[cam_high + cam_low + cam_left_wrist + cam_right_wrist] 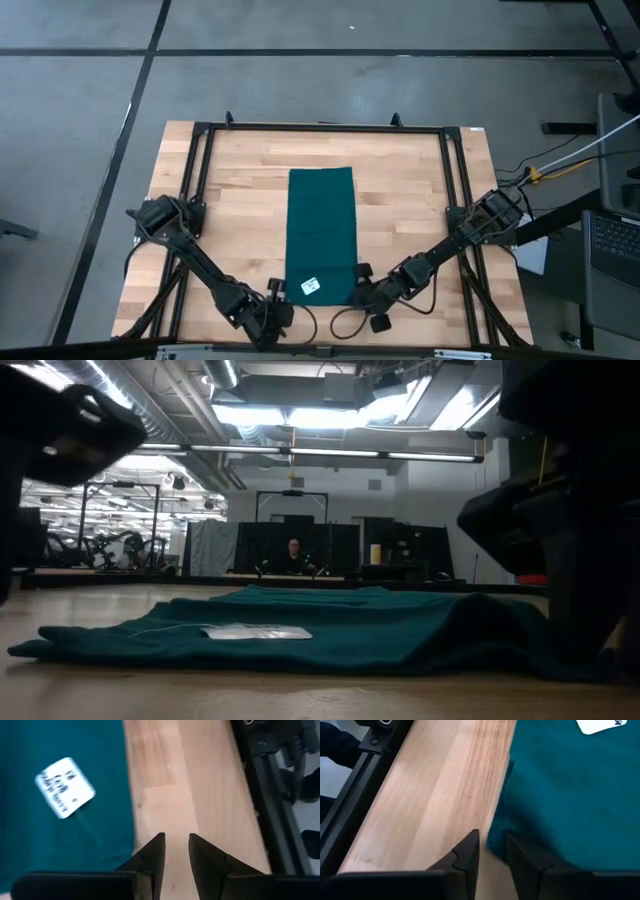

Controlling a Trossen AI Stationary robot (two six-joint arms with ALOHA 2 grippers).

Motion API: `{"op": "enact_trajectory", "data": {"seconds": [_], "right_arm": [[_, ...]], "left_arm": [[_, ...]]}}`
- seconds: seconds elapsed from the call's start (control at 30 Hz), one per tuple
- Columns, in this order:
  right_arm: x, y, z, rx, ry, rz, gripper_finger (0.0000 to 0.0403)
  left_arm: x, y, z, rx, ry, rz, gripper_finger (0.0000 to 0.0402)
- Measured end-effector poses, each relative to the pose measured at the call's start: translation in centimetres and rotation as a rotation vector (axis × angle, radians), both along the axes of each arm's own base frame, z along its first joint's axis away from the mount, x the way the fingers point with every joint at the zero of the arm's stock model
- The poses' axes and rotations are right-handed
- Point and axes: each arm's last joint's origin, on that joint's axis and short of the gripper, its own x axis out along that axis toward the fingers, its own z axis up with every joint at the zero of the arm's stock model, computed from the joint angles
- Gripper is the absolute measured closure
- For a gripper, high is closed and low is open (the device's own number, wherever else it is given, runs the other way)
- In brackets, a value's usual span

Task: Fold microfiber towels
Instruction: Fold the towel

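The dark teal towel (320,230) lies on the wooden table as a long narrow rectangle running from far to near. Its white tag (310,286) faces up near the near end and also shows in the low view (255,631). My left gripper (277,298) is low at the towel's near left corner, narrowly open over bare wood just beside the towel's edge (127,820). My right gripper (362,287) is low at the near right corner, narrowly open. One of its fingers (520,850) is over the towel's corner and the other is over wood. My right gripper slants down from the table's near right. The towel's near right corner edge (496,837) lies in the gap between its two fingers. The towel is raised in a hump at its near right corner. I cannot tell whether the fingers touch it.
A black metal frame (320,128) runs around the table, with rails at left (270,795) and right (365,765). Bare wood lies on both sides of the towel. Loose cables (340,322) lie at the near edge. A person (293,555) sits far back in the room.
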Motion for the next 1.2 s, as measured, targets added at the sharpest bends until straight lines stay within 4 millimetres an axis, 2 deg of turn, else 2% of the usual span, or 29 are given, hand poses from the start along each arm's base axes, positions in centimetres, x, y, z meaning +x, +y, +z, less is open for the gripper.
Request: {"op": "enact_trajectory", "data": {"seconds": [0.23, 0.53, 0.67, 0.83, 1.0, 1.2], "right_arm": [[0.0, -0.1, -0.1, -0.013, -0.007, -0.011, 0.0393], [0.1, -0.1, -0.1, 0.011, -0.003, -0.031, 0.0359], [0.2, -0.3, -0.1, 0.017, 0.0, -0.034, 0.0374], [0.4, -0.4, 0.0, 0.025, 0.0, -0.032, 0.0397], [0.4, -0.4, 0.0, 0.037, 0.006, -0.039, 0.0389], [0.4, -0.4, 0.0, 0.053, 0.009, -0.046, 0.0394]], "left_arm": [[-0.4, 0.8, 0.3, 0.096, 0.003, 0.003, 0.032], [0.0, 0.9, 0.1, 0.132, -0.03, -0.08, 0.0319], [0.6, 1.7, -0.1, 0.139, -0.03, -0.088, 0.0318], [0.4, 3.0, -2.0, 0.088, -0.01, -0.093, 0.0319], [-0.3, 4.0, -3.4, 0.025, 0.022, -0.101, 0.0316], [-0.4, 4.5, -3.9, 0.031, 0.029, -0.097, 0.0315]]}}
